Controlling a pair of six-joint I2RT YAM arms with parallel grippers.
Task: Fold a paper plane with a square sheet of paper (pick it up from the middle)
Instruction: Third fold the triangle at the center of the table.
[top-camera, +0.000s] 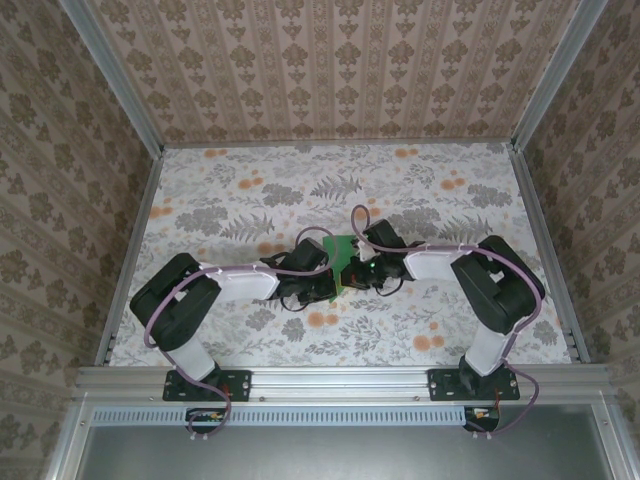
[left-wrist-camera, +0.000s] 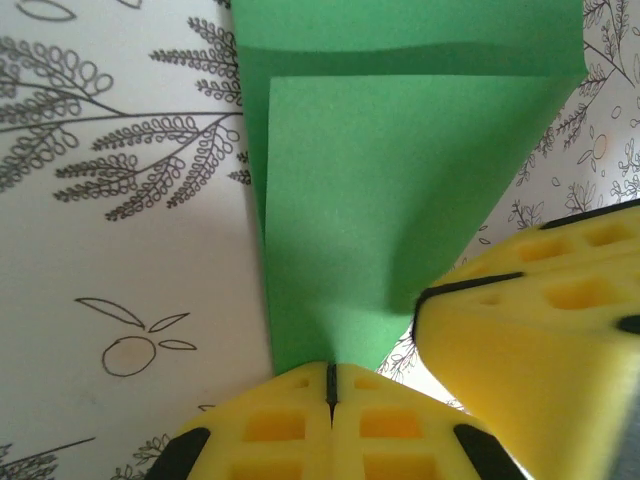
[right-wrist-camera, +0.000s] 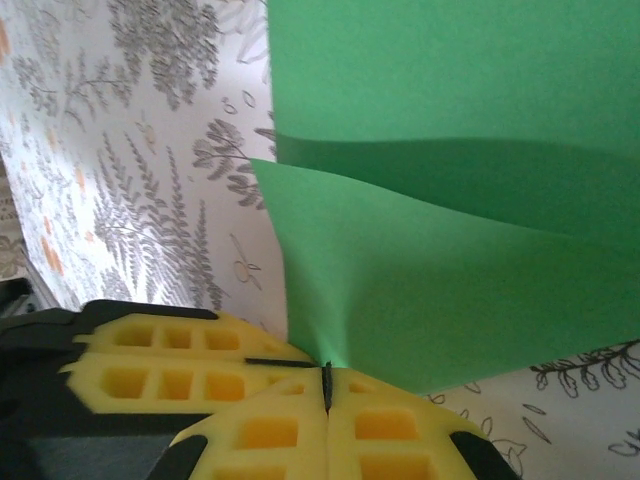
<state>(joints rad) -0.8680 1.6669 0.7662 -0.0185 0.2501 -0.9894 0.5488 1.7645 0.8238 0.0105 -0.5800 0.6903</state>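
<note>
The square sheet of paper (top-camera: 343, 256) is bright green, folded over on itself, and held above the middle of the table where both arms meet. In the left wrist view my left gripper (left-wrist-camera: 330, 385) is shut, pinching the lower edge of the green paper (left-wrist-camera: 390, 200), whose two layers fan upward. My right gripper (right-wrist-camera: 327, 385) is likewise shut on a low edge of the paper (right-wrist-camera: 450, 250). The two grippers sit side by side, almost touching: the right one's yellow finger (left-wrist-camera: 540, 340) shows beside my left jaws. In the top view the left gripper (top-camera: 333, 278) and right gripper (top-camera: 358, 268) flank the sheet.
The table (top-camera: 230, 200) has a floral cloth and is walled by patterned panels with metal rails (top-camera: 128, 260) on both sides. Purple cables (top-camera: 360, 215) loop over both arms near the paper.
</note>
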